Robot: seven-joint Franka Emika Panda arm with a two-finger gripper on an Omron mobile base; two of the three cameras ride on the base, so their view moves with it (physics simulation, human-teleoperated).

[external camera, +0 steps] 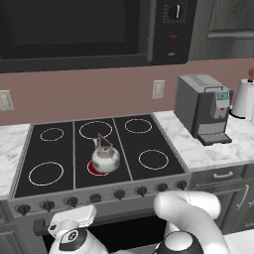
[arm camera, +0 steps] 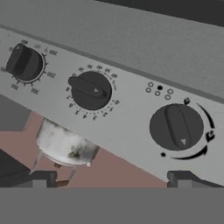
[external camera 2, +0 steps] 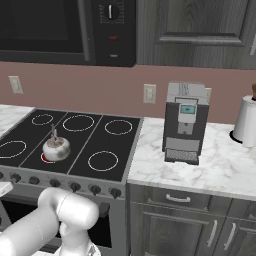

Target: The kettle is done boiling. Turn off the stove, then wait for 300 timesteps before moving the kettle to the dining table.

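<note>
The kettle [external camera: 105, 158], a squat, rounded vessel of mottled silvery-white metal with a thin brown arched wire handle, sat just left of centre in the left base view, on the front middle burner of the stove [external camera: 149, 141]. That burner glowed red beneath the kettle's base, while the other five showed as thin white rings on smooth black glass. A row of small dark round knobs [external camera: 119, 194] ran along the stove's grey front panel, below the glass.

In the right base view the kettle [external camera 2: 55, 148] lay at middle left, on the same red patch. To the right of the stove, on the veined white marble counter [external camera 2: 220, 170], stood a boxy grey coffee machine [external camera 2: 185, 122] with a small lit display, and a white paper towel roll near the right edge. A black microwave [external camera 2: 65, 30] with a round dial occupied the upper left, above a plain pink wall bearing cream outlet plates.

In the hand view the gripper [arm camera: 109, 180] faced the grey knob panel closely; its two dark, blocky fingertips [arm camera: 41, 178] stood wide apart at the bottom corners, with nothing between them. Three matte black ridged knobs crossed the frame diagonally, the largest knob [arm camera: 176, 127] at right. The kettle [arm camera: 64, 145] appeared at lower left, tilted with the view.
</note>
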